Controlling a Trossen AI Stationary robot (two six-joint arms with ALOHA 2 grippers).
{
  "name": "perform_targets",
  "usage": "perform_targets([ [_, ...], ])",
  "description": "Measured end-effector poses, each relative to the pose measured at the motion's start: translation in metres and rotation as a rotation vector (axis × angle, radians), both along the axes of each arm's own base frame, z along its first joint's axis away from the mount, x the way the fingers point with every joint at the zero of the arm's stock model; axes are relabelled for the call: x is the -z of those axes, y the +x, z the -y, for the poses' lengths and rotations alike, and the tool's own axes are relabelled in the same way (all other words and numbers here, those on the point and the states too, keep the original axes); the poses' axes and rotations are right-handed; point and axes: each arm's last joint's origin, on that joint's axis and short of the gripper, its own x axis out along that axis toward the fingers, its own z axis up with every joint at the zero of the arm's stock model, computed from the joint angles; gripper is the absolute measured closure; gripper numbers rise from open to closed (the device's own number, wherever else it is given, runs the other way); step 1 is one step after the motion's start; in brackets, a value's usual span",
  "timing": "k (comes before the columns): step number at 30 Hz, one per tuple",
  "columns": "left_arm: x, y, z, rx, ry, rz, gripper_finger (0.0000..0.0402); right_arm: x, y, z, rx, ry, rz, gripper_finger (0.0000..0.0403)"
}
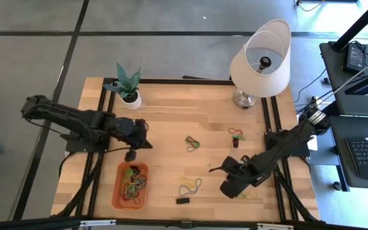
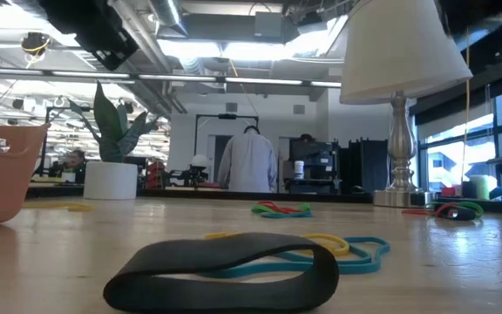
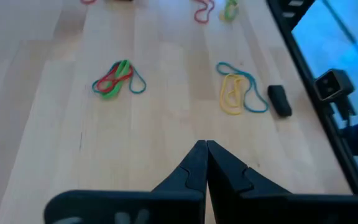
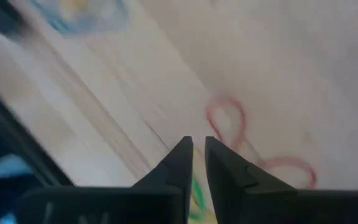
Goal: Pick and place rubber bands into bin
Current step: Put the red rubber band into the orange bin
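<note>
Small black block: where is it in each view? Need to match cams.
High: black block at the table's near edge, right of the orange bin.
Low: large, front and centre.
Left wrist: far side, by the table's edge rail.
Right wrist: not in it.
Shared landmark: the yellow and teal bands right beside it.

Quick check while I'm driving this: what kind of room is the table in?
Probably a lab or open-plan workshop. The low view shows exposed ceiling ducts and equipment racks behind a person; the high view shows a desk with a laptop beside the table.
</note>
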Motion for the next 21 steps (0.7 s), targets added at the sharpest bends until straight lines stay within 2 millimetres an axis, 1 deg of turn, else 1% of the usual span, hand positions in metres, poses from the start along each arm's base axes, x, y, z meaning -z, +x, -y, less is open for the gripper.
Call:
perform_targets([
  [2, 0.0, -0.006, -0.001, 0.001, -0.004, 0.017, 0.04, 0.011, 0.001, 0.0, -0.002, 0.029, -0.079, 0.0342],
  [7, 0.002, -0.011, -0.002, -0.011, 0.005, 0.021, 0.04, 0.035, 0.008, 0.0, 0.012, 0.022, -0.172, 0.0304],
  [13, 0.003, -0.008, -0.002, -0.011, 0.006, 0.02, 0.04, 0.055, 0.014, 0.001, 0.025, 0.016, -0.255, 0.0249],
  [21, 0.003, -0.008, -0.002, -0.018, -0.001, 0.015, 0.04, 0.074, 0.017, -0.002, 0.025, 0.01, -0.322, 0.0167],
])
